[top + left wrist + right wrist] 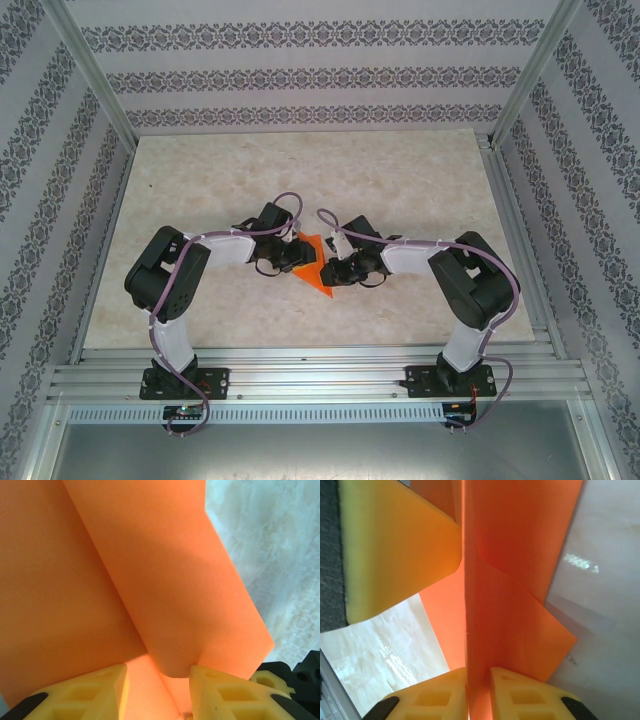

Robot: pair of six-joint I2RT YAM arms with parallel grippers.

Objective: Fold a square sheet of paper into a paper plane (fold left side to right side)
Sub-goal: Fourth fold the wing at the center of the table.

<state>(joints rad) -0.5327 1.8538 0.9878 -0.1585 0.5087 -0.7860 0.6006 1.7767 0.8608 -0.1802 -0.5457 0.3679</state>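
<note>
The orange sheet of paper sits at the middle of the table, lifted between the two arms, already creased into a smaller, pointed shape with layers overlapping

The right gripper has its jaws nearly together, pinching an upright edge of the sheet, which stands as a thin wall between its yellow fingers. The left gripper is partly open and straddles a soft, rounded fold of the paper. One finger touches the curl, while a gap shows beside the other, so I cannot tell whether it has a real hold

The fold here is a loop, not a crease. If the left jaws close on it off the intended line, the crease probably sets crooked and the left and right sides will not meet. If they let go without pressing, the curl likely springs open

With both grippers this near each other, and a left finger just beside the right one's pinch, any pull in opposite directions could tear the thin paper or drag it out of the pinch. A finger collision could also crumple the standing edge
</note>
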